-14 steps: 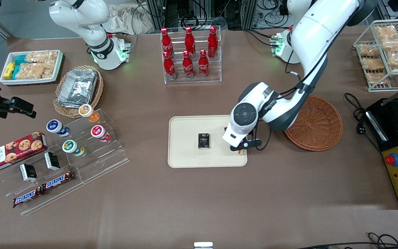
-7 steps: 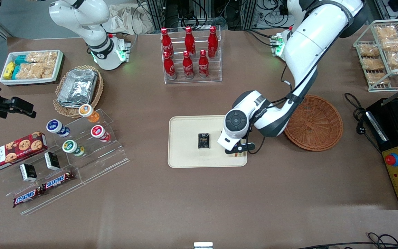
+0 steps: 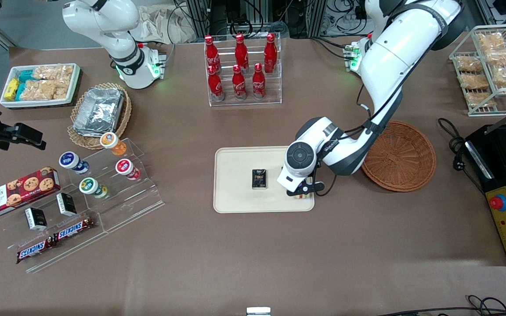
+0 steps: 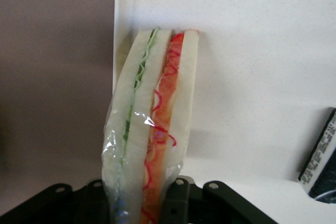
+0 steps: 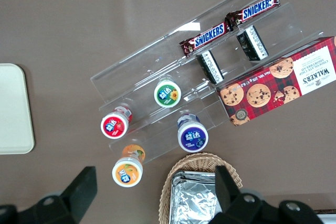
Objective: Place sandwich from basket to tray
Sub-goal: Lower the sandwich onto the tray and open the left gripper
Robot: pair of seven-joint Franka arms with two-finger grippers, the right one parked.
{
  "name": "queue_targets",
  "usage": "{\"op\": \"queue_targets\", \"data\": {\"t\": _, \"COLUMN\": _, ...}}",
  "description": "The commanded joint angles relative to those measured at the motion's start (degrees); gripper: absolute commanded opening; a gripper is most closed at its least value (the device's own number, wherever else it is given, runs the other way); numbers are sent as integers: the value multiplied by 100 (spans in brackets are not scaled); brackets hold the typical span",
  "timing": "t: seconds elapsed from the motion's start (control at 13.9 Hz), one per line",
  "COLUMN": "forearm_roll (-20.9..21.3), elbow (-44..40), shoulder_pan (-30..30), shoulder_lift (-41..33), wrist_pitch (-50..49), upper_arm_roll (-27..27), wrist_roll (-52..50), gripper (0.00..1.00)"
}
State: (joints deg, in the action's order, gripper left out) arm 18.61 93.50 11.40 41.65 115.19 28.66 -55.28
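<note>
gripper: left arm's gripper [image 3: 302, 189] low over the tray [image 3: 235, 199], at the tray corner nearest the front cam on the working arm's end; about 3 o'clock from the dark small pack [image 3: 259, 179] in front view.
fingers: closed narrow on the sandwich [image 4: 152, 129], one black finger [image 4: 176, 203] on each bread face; film wrap bunched betw. them.
sandwich loc: out of the basket [image 3: 400, 158], held over the tray's corner. In front view only a pale sliver [image 3: 300, 195] shows under the wrist. Touching the tray or just above it: can't tell.
key relation: wedge sticks straight out from the fingers, long axis running away from the palm toward the tray's rounded corner. Its free end sits just inside the rim, near the bare counter [image 4: 52, 77].
orientation: on edge, bread slices vertical, cut face w/ green and orange-red layers toward the wrist cam. Tip points along 12 o'clock in wrist view.
basket: looks empty, well apart from the gripper, toward the working arm's end.
step (judged): transport done, at release. Next move prob. part the fingers, then lift.
risk (judged): standing on edge and close to the rim, the wedge may tip flat on release, poss. onto or over the rim. Film may cling to a finger.
dark pack: lies clear of the sandwich, no contact.
</note>
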Motion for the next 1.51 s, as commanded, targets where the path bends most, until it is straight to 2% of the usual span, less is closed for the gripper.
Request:
{"op": "queue_targets", "data": {"t": 0.0, "forearm_roll": 117, "elbow": -122, "shoulder_pan": 37, "shoulder_lift": 63, "wrist_pitch": -14, "upper_arm_roll": -9, "wrist_roll": -123, "gripper": 100}}
{"op": "queue_targets", "data": {"t": 0.29, "forearm_roll": 99, "elbow": -157, "shoulder_pan": -7, "shoulder_lift": -95, "wrist_pitch": -110, "upper_arm_roll": 8, "wrist_roll": -114, "gripper": 100}}
{"op": "queue_targets", "data": {"t": 0.58, "forearm_roll": -50, "elbow": -218, "shoulder_pan": -7, "shoulder_lift": -771, "wrist_pitch": -593, "upper_arm_roll": 43, "wrist_roll": -35, "gripper": 100}}
{"op": "queue_targets", "data": {"t": 0.72, "forearm_roll": -365, "elbow": -271, "shoulder_pan": -24, "shoulder_lift": -1079, "wrist_pitch": -699, "upper_arm_roll": 35, "wrist_roll": -18, "gripper": 100}}
{"op": "queue_targets", "data": {"t": 0.86, "forearm_roll": -393, "elbow": -289, "shoulder_pan": -85, "shoulder_lift": -1351, "wrist_pitch": -927, "upper_arm_roll": 26, "wrist_roll": 17, "gripper": 100}}
{"op": "queue_targets", "data": {"t": 0.93, "forearm_roll": -410, "elbow": -289, "shoulder_pan": -199, "shoulder_lift": -1457, "wrist_pitch": -1006, "upper_arm_roll": 35, "wrist_roll": 174, "gripper": 100}}
{"op": "queue_targets", "data": {"t": 1.22, "forearm_roll": -937, "elbow": -271, "shoulder_pan": -787, "shoulder_lift": -2019, "wrist_pitch": -1428, "upper_arm_roll": 35, "wrist_roll": 990, "gripper": 100}}
{"op": "queue_targets", "data": {"t": 1.44, "forearm_roll": -973, "elbow": -210, "shoulder_pan": -1340, "shoulder_lift": -2441, "wrist_pitch": -1788, "upper_arm_roll": 26, "wrist_roll": 1999, "gripper": 100}}
